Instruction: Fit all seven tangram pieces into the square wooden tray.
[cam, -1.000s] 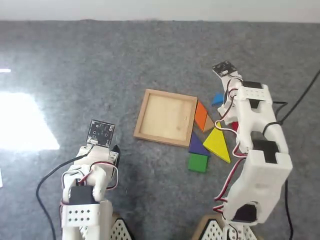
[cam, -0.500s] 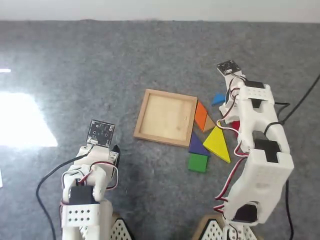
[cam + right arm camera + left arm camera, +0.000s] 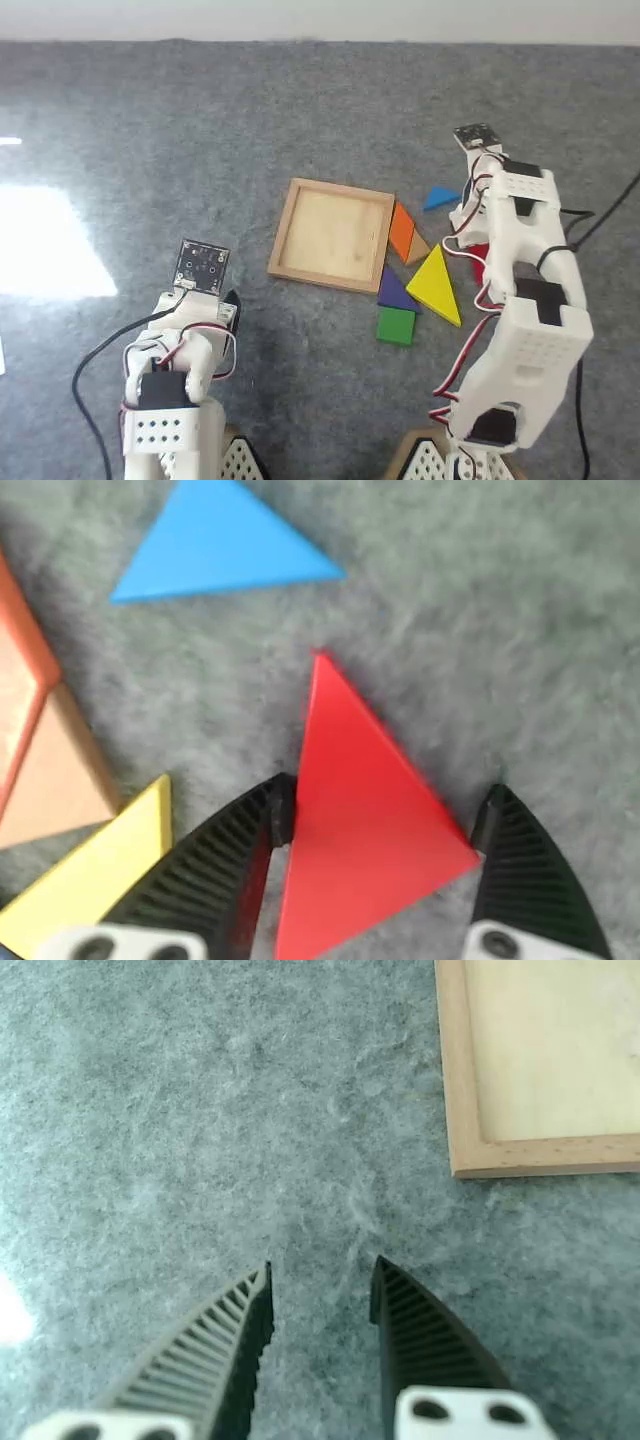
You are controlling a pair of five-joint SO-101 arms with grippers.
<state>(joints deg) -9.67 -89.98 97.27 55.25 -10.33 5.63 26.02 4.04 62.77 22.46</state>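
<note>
Two sets of fingers are parted: the right gripper spreads wide astride the red triangle, and the left gripper hangs narrowly apart near the wooden tray.

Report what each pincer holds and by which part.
Nothing is held. The left pincer is open over mat; the right pincer, open, straddles the red triangle.

Robotics lab bench, by the look of it. The wooden tray lies on a grey felt mat that covers the whole table, with a plain white wall beyond the tray. Flanking the tray are my left arm and right arm, white plastic, with a bare circuit board and loose servo wires exposed.
</note>
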